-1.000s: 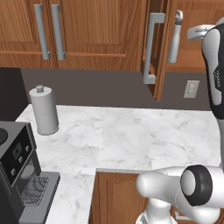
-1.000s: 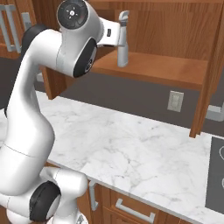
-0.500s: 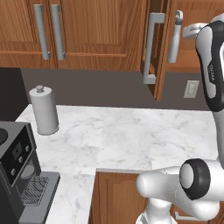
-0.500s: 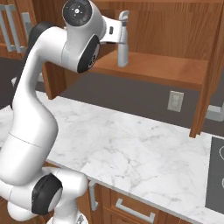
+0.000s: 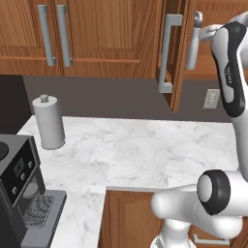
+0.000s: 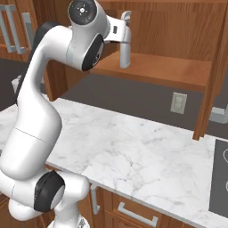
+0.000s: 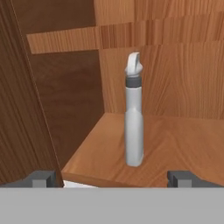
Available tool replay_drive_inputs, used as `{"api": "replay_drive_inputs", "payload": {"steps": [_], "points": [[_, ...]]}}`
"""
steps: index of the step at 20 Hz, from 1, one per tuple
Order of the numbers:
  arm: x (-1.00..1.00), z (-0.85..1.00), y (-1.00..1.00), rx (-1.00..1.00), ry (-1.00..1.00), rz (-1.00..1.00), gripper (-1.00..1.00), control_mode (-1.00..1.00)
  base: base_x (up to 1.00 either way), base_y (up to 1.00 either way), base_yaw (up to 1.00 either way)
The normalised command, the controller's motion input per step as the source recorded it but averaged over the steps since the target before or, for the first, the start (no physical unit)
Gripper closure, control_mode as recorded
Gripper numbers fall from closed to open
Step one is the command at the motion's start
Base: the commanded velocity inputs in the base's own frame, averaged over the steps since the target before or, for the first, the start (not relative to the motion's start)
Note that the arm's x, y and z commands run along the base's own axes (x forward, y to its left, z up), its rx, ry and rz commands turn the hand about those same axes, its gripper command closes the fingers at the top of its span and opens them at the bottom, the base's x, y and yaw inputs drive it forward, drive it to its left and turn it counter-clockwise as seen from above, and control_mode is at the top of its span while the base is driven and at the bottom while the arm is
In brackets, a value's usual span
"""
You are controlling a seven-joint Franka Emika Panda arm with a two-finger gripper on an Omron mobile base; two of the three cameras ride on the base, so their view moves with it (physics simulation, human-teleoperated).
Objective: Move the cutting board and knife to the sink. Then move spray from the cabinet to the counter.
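Observation:
The spray (image 7: 134,118), a pale grey bottle with a trigger nozzle, stands upright on the lower shelf of the open cabinet (image 7: 183,135). My gripper (image 7: 113,179) is open, just in front of the shelf edge. The bottle stands ahead of it, in line with the gap between the fingertips (image 7: 41,178) and not touched. From the right base view my hand (image 6: 115,34) is level with the top of the spray (image 6: 125,42), close on its left. The spray (image 5: 194,41) also shows behind the open door. The counter (image 5: 145,150) lies below. Cutting board, knife and sink are out of view.
The cabinet's open door (image 5: 169,48) hangs left of the shelf, another door (image 6: 218,67) right of it. A paper-towel roll (image 5: 48,122) and a coffee machine (image 5: 19,189) stand at the counter's left. A wall outlet (image 6: 178,103) and a cooktop edge (image 6: 221,173) lie right.
The arm has edged a little closer to the spray on the shelf. The gripper has stayed open and the bottle has not moved.

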Motion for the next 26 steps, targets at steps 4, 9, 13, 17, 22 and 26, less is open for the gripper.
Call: {"api": "replay_drive_inputs", "payload": {"steps": [4, 9, 13, 17, 22, 26], "points": [[0.01, 0.0, -0.17, 0.0, 0.01, -0.02, -1.0, -1.0, 0.0, 0.0, 0.0], [0.02, 0.0, -0.12, 0.0, 0.0, -0.04, -1.0, -1.0, 0.0, 0.0, 0.0], [0.08, 0.0, 0.0, -0.01, 0.0, -0.05, -1.0, -1.0, 0.0, 0.0, 0.0], [0.09, 0.0, 0.0, -0.03, 0.0, -0.04, -1.0, -1.0, 0.0, 0.0, 0.0], [0.09, 0.0, 0.0, -0.03, 0.0, -0.02, -1.0, -1.0, 0.0, 0.0, 0.0], [0.19, 0.0, 0.0, -0.02, 0.0, 0.0, -1.0, -1.0, 0.0, 0.0, 0.0]]}}
